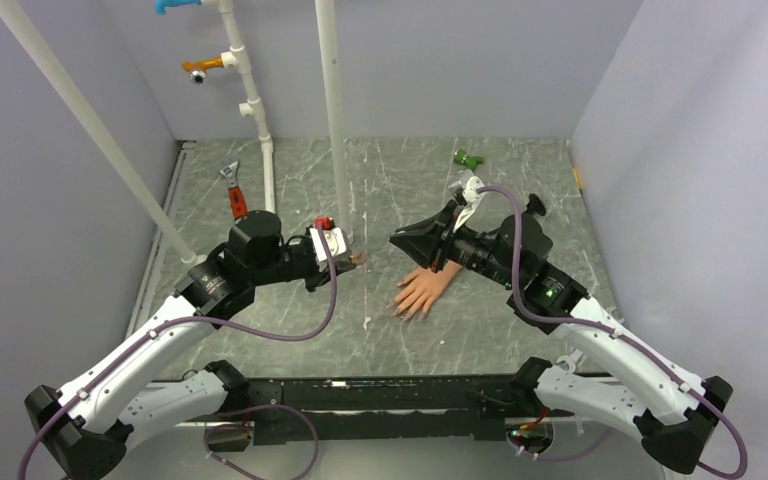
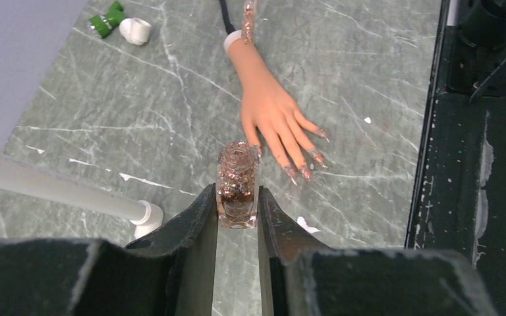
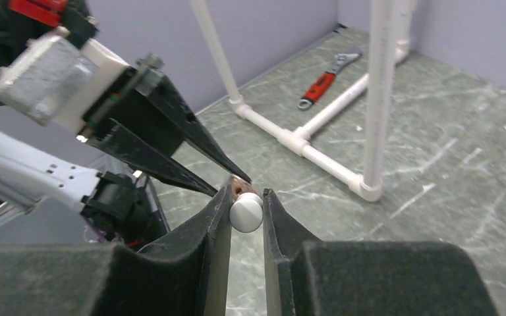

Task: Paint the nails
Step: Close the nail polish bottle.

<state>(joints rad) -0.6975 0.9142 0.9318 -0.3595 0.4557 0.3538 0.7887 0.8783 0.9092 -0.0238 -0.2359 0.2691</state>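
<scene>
The peach mannequin hand (image 1: 425, 290) lies flat on the table, fingers pointing to the near edge. In the left wrist view (image 2: 270, 112) its nails (image 2: 303, 170) carry coppery glitter. My left gripper (image 1: 357, 258) is shut on a small open bottle of glitter polish (image 2: 237, 184), held upright left of the hand. My right gripper (image 1: 393, 240) is shut on the white brush cap (image 3: 246, 212), close to the bottle's neck and above the hand's wrist. The brush itself shows at the top of the left wrist view.
A white PVC pipe frame (image 1: 330, 110) stands behind the left gripper, with a red-handled wrench (image 1: 233, 190) beside it. A green piece (image 1: 468, 158) and a small white ring (image 2: 135, 29) lie at the back. The black base rail (image 2: 474, 164) runs along the near edge.
</scene>
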